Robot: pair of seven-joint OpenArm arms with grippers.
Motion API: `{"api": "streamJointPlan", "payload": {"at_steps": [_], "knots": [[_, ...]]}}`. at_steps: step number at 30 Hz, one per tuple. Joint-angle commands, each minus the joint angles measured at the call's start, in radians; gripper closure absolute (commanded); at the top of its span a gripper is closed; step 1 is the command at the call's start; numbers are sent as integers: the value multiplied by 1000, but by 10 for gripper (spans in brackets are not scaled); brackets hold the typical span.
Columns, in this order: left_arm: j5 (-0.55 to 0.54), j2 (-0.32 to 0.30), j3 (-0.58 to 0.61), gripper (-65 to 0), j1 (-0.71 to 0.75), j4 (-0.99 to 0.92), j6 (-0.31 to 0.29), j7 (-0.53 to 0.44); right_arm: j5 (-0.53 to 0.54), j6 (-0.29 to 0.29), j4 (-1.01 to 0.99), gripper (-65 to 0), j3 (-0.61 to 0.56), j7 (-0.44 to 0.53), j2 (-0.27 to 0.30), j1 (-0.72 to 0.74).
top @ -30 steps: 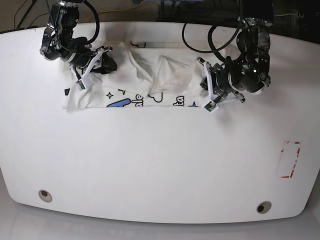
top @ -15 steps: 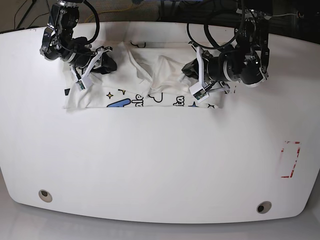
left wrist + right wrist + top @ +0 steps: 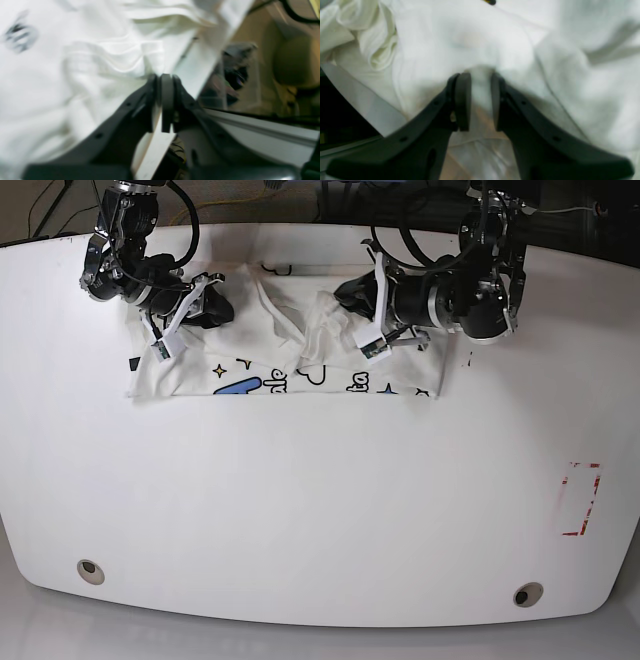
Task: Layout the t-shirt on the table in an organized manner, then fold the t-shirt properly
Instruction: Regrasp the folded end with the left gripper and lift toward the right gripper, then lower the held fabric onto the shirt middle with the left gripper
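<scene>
The t-shirt lies along the far edge of the table, spread into a rough band with its printed front partly showing — blue letters, small stars and cloud outlines run along its near hem. The middle of the cloth is rumpled into loose folds, and the near hem lies fairly straight.

In the base view the right gripper sits on the picture's left side, low over the shirt's corner by the sleeve. Its wrist view shows the two dark fingers a little apart with the white fabric lying loose beneath them, so it is not grasping the t-shirt.

The left gripper reaches in from the picture's right, over the bunched centre of the garment. In its wrist view the jaws stand nearly together, with only thin slits between the dark pads, and their tips touch the edge of the wrinkled cloth. That view is blurred — whether any fabric is caught between the pads cannot be told.

A red dashed rectangle is marked near the table's right edge, well apart from the shirt, and two round grommet holes sit near the front edge.
</scene>
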Motion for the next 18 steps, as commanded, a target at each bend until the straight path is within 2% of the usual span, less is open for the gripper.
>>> {"api": "streamJointPlan", "payload": {"at_steps": [1, 7, 12, 18], "knots": [[-24, 4, 6, -117, -8, 21, -6, -18, -54, -9, 0, -144, -2, -50, 8, -2], [-26, -2, 17, -158, -16, 21, -24, -18, -54, -9, 0, -144, -2, -50, 8, -2], [-18, -39, 42, -167, -37, 21, -120, -18, -54, -9, 0, -144, -2, -50, 8, -2], [-24, -58, -12, -169, -73, 22, -120, -18, -54, -9, 0, -144, -3, -50, 6, -2]]}}
